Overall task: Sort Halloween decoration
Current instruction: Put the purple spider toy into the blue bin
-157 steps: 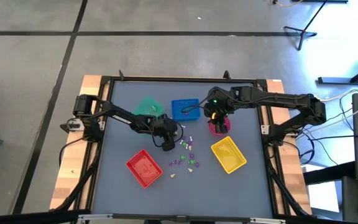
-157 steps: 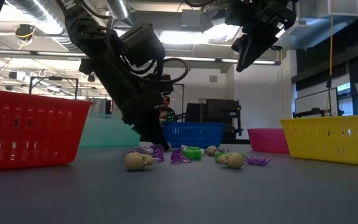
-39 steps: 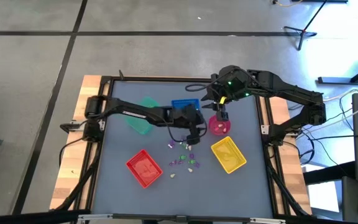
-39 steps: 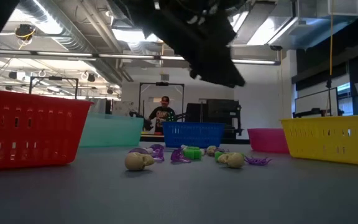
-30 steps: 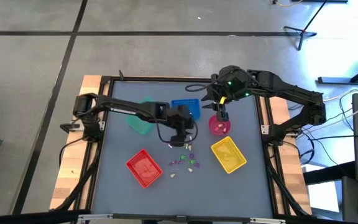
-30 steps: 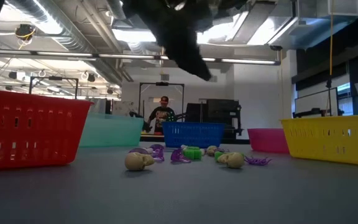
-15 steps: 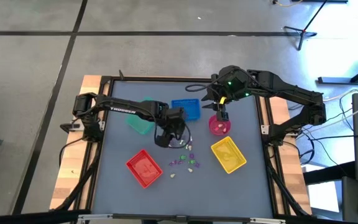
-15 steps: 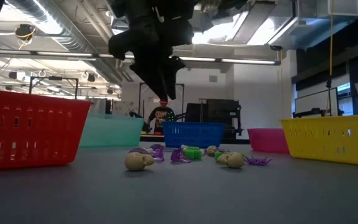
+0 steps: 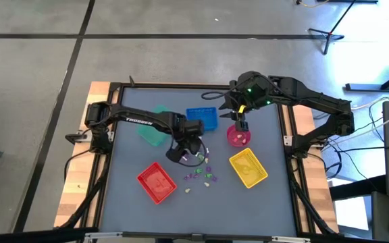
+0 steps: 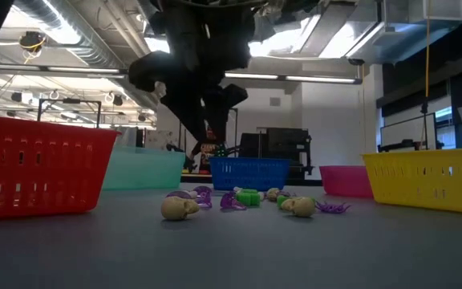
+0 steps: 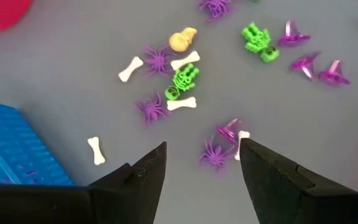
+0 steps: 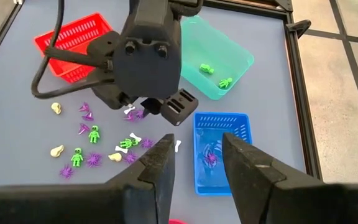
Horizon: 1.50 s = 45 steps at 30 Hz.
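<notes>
The Halloween decoration (image 9: 201, 172) is a loose scatter of tiny purple spiders and hats, green figures, white bones and pale skulls lying on the grey table (image 9: 130, 152). It also shows in the low view as the decoration (image 10: 247, 201) and in the left wrist view as the decoration (image 11: 185, 74). My left gripper (image 9: 188, 154) hangs open above the pile's far left side, pointing down, with nothing between its fingers. A purple spider (image 11: 213, 152) lies below its gap (image 11: 202, 149). My right gripper (image 9: 238, 125) waits open and empty above the pink bowl (image 9: 238, 137).
Around the pile stand a red tray (image 9: 156, 182) near left, a yellow tray (image 9: 248, 167) near right, a blue tray (image 12: 219, 149) holding a purple spider at the far middle, and a green tray (image 12: 219, 59) with two green figures at the far left.
My left gripper has barely moved across the table. It has tipped to point down and has risen over the trinkets, staying open. The trinkets lie as before.
</notes>
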Tool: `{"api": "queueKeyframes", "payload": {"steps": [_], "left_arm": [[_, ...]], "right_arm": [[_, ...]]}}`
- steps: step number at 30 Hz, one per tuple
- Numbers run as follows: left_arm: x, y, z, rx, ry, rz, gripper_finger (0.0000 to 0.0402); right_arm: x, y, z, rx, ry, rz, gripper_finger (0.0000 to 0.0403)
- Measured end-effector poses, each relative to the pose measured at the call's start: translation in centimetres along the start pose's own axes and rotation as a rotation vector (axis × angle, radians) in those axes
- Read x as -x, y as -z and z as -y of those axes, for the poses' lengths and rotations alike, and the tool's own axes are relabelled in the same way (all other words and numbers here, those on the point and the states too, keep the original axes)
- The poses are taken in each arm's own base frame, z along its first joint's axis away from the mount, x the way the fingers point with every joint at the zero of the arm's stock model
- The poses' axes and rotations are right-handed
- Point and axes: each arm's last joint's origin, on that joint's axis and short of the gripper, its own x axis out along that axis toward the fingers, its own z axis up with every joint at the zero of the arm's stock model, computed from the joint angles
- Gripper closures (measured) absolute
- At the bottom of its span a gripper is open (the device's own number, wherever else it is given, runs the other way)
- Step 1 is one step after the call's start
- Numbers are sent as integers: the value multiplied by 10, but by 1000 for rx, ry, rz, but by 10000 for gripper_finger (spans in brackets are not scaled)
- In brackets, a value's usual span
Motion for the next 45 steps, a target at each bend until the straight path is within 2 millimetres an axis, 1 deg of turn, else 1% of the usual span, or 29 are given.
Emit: {"api": "queueKeyframes", "payload": {"steps": [5, 10, 17, 25, 45], "left_arm": [[-14, 4, 0, -37, 33, -45, 214], [-30, 7, 0, -36, 59, -79, 214], [-41, 10, 0, -49, 87, -115, 214], [-47, 12, 0, -68, 95, -138, 214], [-48, 12, -1, -51, 66, -146, 214]], "right_arm": [[0, 0, 0, 0, -2, -4, 272], [0, 0, 0, -10, -2, -5, 272], [0, 1, 0, -12, -2, -5, 272], [0, 1, 0, -12, -2, -5, 272], [0, 1, 0, -12, -2, -6, 272]]}}
